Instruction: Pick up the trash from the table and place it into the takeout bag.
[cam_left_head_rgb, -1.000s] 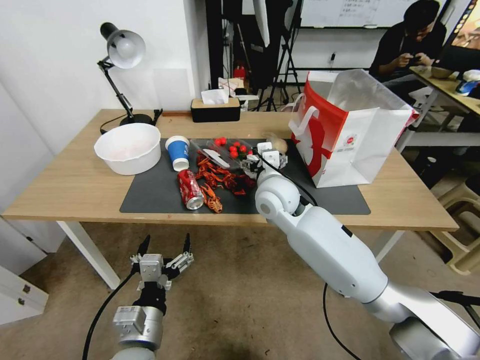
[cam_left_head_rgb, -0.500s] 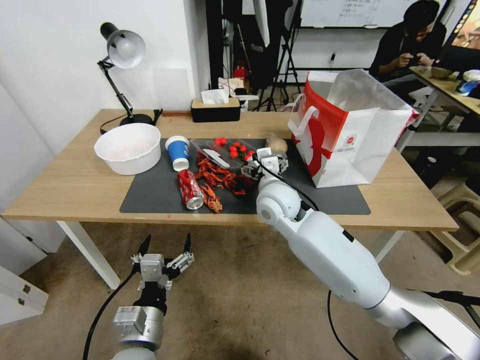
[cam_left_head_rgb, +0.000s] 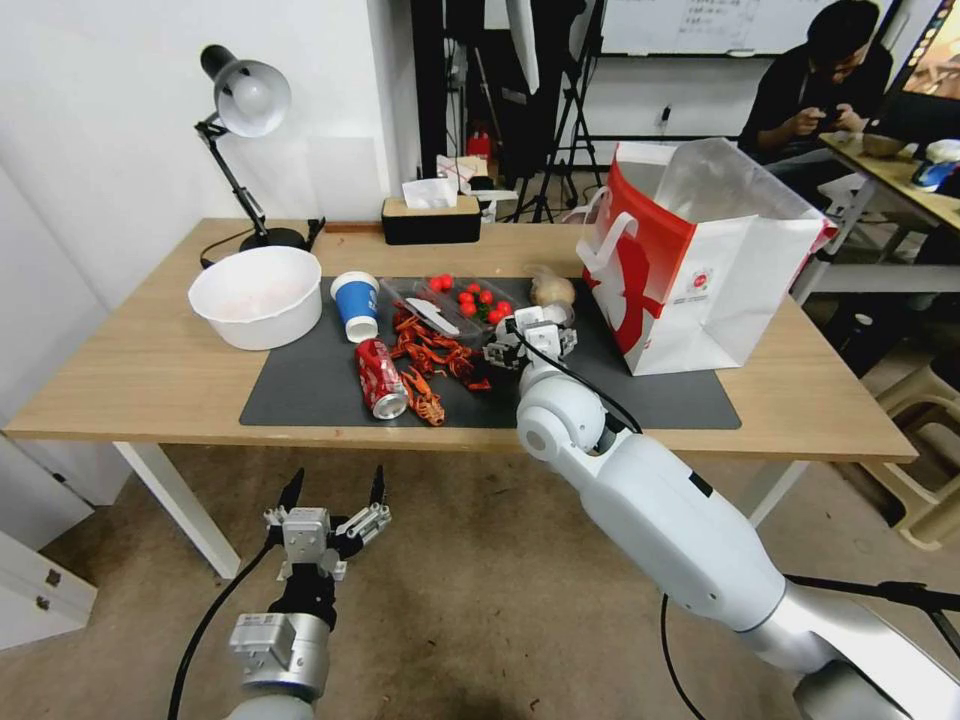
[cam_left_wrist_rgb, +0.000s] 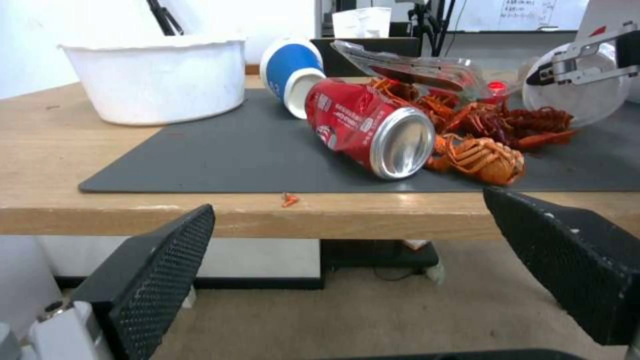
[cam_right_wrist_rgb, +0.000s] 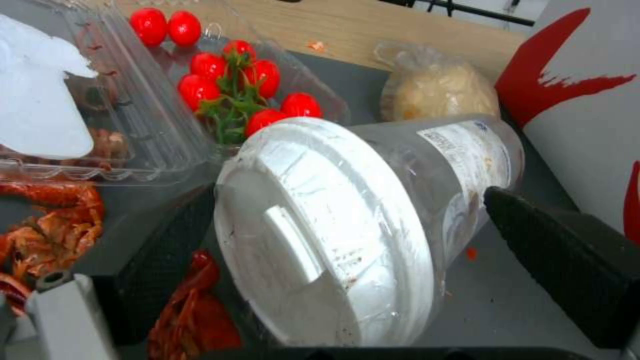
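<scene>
The right claw (cam_right_wrist_rgb: 347, 280) is hanging wide open over the dark mat (cam_left_head_rgb: 310, 385), its fingers (cam_right_wrist_rgb: 567, 260) straddling the lidded cup (cam_right_wrist_rgb: 360, 220) without touching it. The cup is lying on its side near the middle of the worktop (cam_left_head_rgb: 130, 370), white lid facing the claw, long axis pointing away toward the takeout bag (cam_left_head_rgb: 700, 270) standing just to its right. The right arm is plainly the nearer one. The left claw (cam_left_head_rgb: 333, 500) is waiting open in front of the worktop's near edge, facing the toppled soda can (cam_left_wrist_rgb: 370, 132) and blue cup (cam_left_wrist_rgb: 290, 70).
</scene>
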